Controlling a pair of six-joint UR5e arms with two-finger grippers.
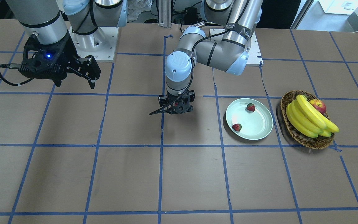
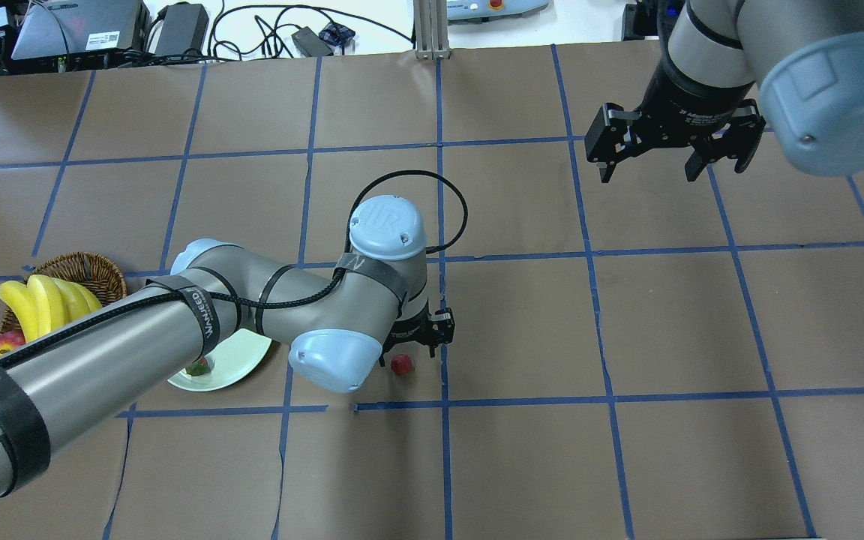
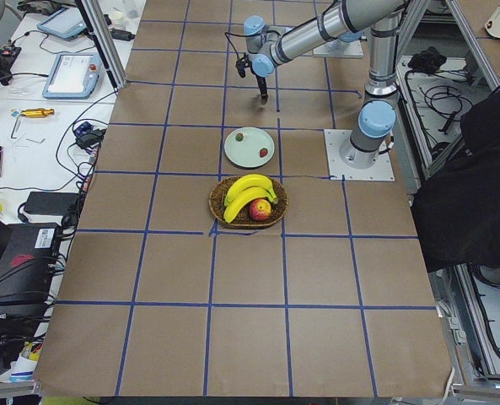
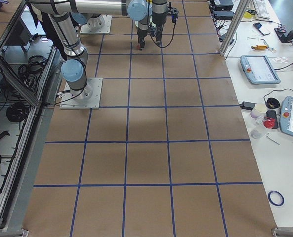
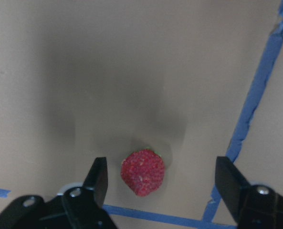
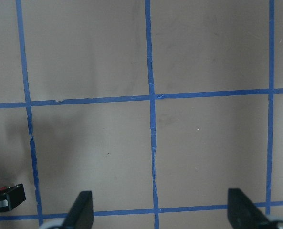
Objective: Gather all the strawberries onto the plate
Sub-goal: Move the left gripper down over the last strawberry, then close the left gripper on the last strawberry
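Note:
One strawberry (image 5: 142, 171) lies on the brown table, seen in the overhead view as a strawberry (image 2: 401, 364) beside a blue tape line. My left gripper (image 5: 161, 166) hangs right over it, open, with a finger on either side and not touching it. The same gripper (image 1: 176, 109) stands left of the mint-green plate (image 1: 258, 126). Two strawberries (image 1: 250, 107) (image 1: 236, 127) rest in the plate. My right gripper (image 2: 647, 174) is open and empty, high over the far side of the table.
A wicker basket (image 1: 297, 137) with bananas (image 1: 306, 119) and a red apple (image 1: 318, 105) sits just beside the plate. My left arm (image 2: 177, 322) covers much of the plate (image 2: 244, 358) in the overhead view. Blue tape lines grid the table.

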